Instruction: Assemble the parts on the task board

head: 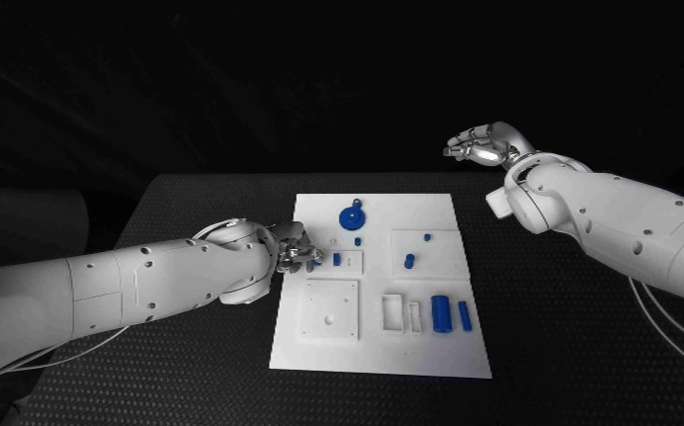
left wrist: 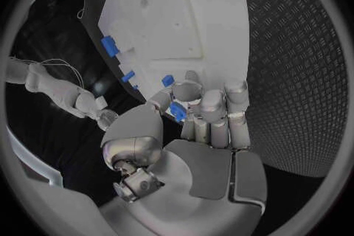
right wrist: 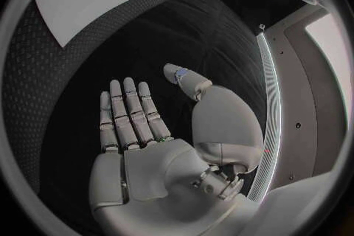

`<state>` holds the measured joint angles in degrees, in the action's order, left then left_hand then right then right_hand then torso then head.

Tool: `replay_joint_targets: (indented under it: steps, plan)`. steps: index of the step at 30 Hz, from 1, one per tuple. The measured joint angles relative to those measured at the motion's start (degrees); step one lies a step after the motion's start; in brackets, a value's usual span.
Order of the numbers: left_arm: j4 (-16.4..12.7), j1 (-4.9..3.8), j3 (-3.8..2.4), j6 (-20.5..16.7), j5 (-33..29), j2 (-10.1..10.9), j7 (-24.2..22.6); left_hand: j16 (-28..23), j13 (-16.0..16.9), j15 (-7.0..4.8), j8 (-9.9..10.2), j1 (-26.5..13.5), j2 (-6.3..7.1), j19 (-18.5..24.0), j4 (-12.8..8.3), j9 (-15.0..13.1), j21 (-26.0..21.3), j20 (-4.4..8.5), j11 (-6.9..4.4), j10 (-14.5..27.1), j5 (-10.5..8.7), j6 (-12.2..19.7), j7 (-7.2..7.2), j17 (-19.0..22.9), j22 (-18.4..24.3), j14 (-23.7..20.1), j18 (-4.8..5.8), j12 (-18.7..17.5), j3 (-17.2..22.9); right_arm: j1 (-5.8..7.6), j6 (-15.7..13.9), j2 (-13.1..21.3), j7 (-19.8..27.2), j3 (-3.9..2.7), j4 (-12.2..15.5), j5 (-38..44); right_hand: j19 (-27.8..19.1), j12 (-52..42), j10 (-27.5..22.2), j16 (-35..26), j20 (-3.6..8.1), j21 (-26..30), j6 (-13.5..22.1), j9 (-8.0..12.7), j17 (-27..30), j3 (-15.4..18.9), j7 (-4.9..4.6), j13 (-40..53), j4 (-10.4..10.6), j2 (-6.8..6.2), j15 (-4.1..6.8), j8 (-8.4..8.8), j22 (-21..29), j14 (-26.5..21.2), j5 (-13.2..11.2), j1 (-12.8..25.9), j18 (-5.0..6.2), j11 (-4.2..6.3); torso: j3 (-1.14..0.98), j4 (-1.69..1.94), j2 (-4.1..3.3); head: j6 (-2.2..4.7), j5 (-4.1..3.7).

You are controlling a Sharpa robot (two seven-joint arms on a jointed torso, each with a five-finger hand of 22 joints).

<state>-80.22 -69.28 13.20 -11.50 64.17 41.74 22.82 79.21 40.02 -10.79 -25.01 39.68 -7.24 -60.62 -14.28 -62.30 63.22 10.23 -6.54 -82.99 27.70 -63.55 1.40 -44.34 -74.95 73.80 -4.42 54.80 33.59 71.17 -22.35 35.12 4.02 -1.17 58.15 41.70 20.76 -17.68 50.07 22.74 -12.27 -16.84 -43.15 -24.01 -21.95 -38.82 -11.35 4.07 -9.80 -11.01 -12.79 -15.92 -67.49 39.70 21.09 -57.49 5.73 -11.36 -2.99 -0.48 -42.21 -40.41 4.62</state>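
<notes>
Task board (head: 383, 347): white, mid-bench (head: 570, 347). Left hand (head: 293, 253): at board's left edge, fingers (left wrist: 210, 109) pinching a small blue part (left wrist: 177, 111). Right hand (head: 484, 144): raised beyond bench, fingers released, holding nothing.

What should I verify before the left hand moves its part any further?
1. Left hand holds a small blue part: ok.
2. Part's seating in the fingers: cannot tell.
3. Right hand holds nothing, fingers apart, raised off the task board: ok.
4. Round blue part lies on the board near its far edge: ok.
5. Two blue parts lie near the board's near right: ok.
</notes>
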Motion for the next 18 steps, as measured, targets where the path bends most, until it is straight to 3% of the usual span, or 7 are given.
replay_joint_targets:
  steps: [11, 16, 18]
  plan:
    - [0.26, 0.00, -0.02, 0.14, 0.00, -0.24, -0.03, 0.00, -0.15, 0.00, 0.24, 0.00, 0.00, 0.00, -0.01, -0.10, 0.00, 0.00, 0.10, 0.10, -0.02, 0.00, 0.00, 0.14, 0.01, 0.00, 0.00, 0.20, 0.00, 0.00, 0.03, 0.00, 0.00, 0.00, 0.02, 0.00, 0.00, 0.00, 0.00, 0.00, 0.00, 0.00, 0.00, -0.01, 0.05, 0.00, 0.00, -0.05, 0.00, 0.00, 0.00, 0.00, -0.08, 0.00, 0.00, 0.00, 0.00, 0.00, -0.03, -0.01, 0.00, 0.07, -0.02]
    - [0.66, -0.03, -0.03, 0.31, 0.00, -0.54, 0.05, 0.23, -0.78, -0.13, 2.22, 0.73, 0.72, 0.00, -0.01, 0.60, 0.00, 0.00, 0.21, 0.21, -3.25, -0.47, -0.21, 0.59, 0.01, 0.13, 0.00, 0.62, -0.01, 0.00, 0.03, 0.01, 0.00, 0.00, 0.03, 0.00, 0.00, 0.00, 0.00, 0.00, 0.00, 0.00, 0.00, 0.04, 0.05, 0.00, 0.00, -0.05, 0.00, 0.00, 0.00, 0.00, -0.08, 0.00, 0.00, 0.00, 0.00, 0.00, -0.03, -0.03, 0.01, 0.04, -0.03]
    - [0.83, -0.05, -0.05, 0.42, 0.00, -0.65, 0.07, 0.23, -1.04, -0.21, 3.05, 1.22, 1.19, 0.00, 0.01, 1.18, 0.00, 0.00, 0.34, 0.34, -6.87, -1.02, -0.17, 0.76, 0.02, 0.21, -0.04, 0.72, 0.00, 0.00, 0.04, 0.01, 0.00, 0.00, 0.05, 0.00, 0.00, 0.00, 0.00, 0.00, 0.00, 0.00, 0.00, 0.04, 0.04, 0.00, 0.00, -0.05, 0.00, 0.00, 0.00, 0.00, -0.07, 0.00, 0.00, 0.00, 0.00, 0.00, -0.04, -0.03, 0.01, 0.02, -0.03]
